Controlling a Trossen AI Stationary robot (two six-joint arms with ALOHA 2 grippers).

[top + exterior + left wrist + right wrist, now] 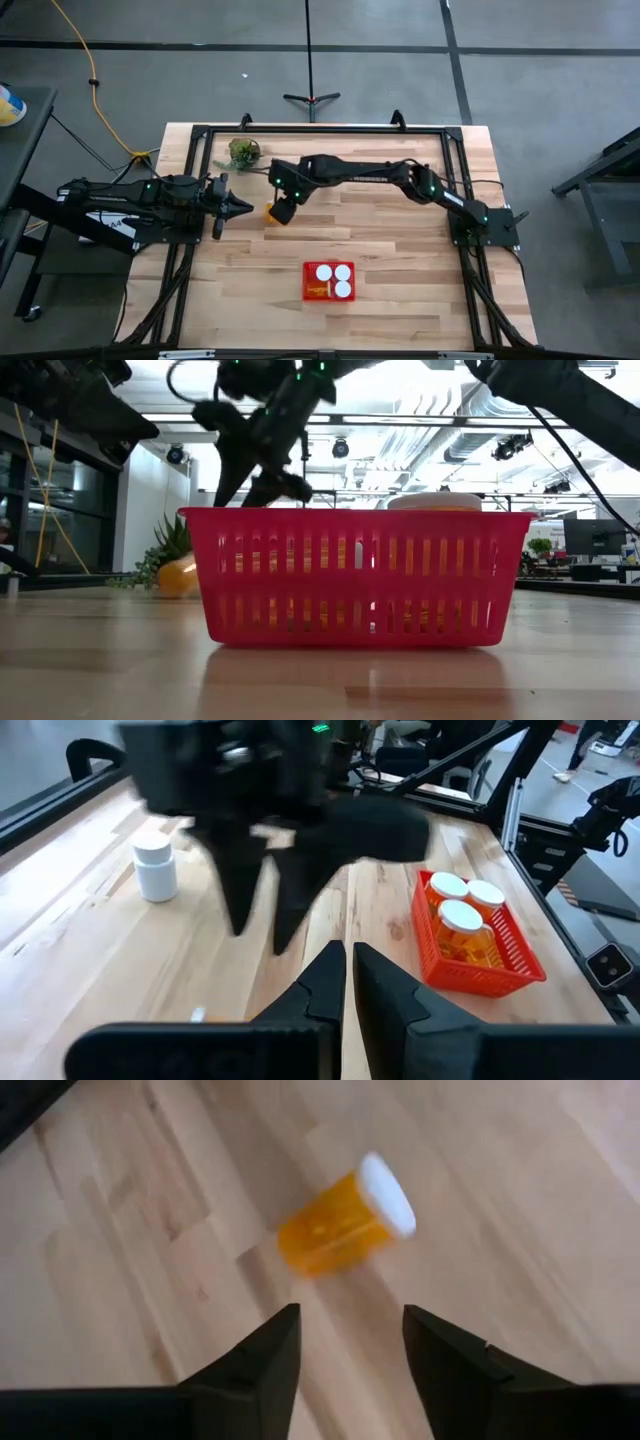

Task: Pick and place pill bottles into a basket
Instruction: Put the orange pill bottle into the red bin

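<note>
Orange and translucent, a pill bottle (pixel 343 1213) with a round white cap lies tipped on its side on the pale wood table (pixel 400 300), just ahead of the right gripper (pixel 350 1342), whose dark fingers stand apart with nothing between them. Toward the table's near edge sits the red basket (pixel 310 292), mesh-walled plastic, with white-capped bottles (pixel 334 280) upright inside. One whitish bottle (pixel 155 867) stands alone. Off to the side, the left gripper (pixel 349 956) is nearly closed, empty, pointing at the right arm. A small leafy plant (pixel 243 152) sits behind.
</note>
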